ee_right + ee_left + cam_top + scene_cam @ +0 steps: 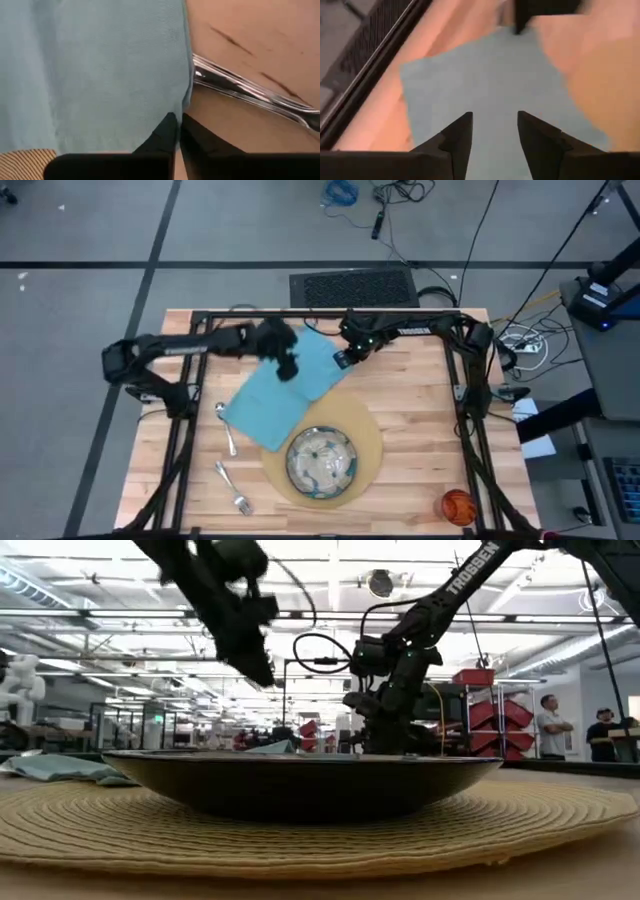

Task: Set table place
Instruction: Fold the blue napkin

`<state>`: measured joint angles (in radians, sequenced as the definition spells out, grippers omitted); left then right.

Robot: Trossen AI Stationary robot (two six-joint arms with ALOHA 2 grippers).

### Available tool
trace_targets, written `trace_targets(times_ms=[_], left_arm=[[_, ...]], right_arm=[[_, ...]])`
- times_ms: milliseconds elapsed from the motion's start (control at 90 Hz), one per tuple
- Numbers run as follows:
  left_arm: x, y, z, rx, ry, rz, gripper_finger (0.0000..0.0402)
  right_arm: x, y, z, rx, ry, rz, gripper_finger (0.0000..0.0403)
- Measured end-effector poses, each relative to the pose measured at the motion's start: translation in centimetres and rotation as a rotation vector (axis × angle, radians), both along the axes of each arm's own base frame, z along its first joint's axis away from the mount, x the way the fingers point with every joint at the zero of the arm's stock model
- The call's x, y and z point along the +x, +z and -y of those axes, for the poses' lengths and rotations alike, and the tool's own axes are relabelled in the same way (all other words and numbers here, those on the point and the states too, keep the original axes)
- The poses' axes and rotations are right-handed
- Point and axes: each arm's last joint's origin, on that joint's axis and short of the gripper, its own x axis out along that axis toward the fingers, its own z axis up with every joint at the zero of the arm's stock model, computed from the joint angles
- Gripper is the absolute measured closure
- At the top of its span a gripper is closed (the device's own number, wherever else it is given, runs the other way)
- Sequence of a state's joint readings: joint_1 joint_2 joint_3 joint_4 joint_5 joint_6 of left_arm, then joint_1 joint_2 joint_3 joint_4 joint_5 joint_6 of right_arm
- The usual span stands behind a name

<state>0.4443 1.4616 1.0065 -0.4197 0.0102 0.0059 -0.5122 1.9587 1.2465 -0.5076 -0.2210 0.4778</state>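
Note:
The teal napkin (285, 392) lies spread on the table (420, 410), its near corner lapping onto the round tan placemat (365, 430). The speckled dish (322, 460) sits on the placemat. My left gripper (494, 125) hangs open above the napkin's far part, touching nothing. My right gripper (178, 122) is low at the napkin's right edge, shut on it. A silver knife (250, 92) lies on the wood beside that edge, one end under the cloth. The spoon (228, 425) and fork (232, 488) lie left of the dish. The orange cup (458, 505) stands near right. My right gripper pinches the napkin's right edge (184, 102) between its two fingertips, right where the knife runs under the cloth. The fingers come down at a slant from the table's far right. The napkin lies flat and slack on the table; how many layers are caught I cannot tell.
The black metal frame (330, 315) runs along the table's far edge and down both sides. Bare wood lies right of the placemat, between it and the orange cup. People stand in the room beyond the table in the low view.

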Motion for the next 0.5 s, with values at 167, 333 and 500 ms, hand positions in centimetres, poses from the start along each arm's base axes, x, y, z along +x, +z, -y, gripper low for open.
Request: trace_targets(times_ms=[167,333,500], left_arm=[[-0.6,-1.1,-6.0,-0.127,0.077,0.075,0.0264],[0.0,-2.5,-10.6,-0.340,0.143,0.193,0.0265],[1.6,-5.5,-13.1,-0.423,0.221,0.133,0.0265]], right_arm=[[0.1,0.0,-0.2,0.010,0.030,0.015,0.0402],[0.2,0.1,-0.2,0.014,0.061,0.035,0.0401],[0.3,0.1,-0.1,0.005,0.071,0.044,0.0402]])
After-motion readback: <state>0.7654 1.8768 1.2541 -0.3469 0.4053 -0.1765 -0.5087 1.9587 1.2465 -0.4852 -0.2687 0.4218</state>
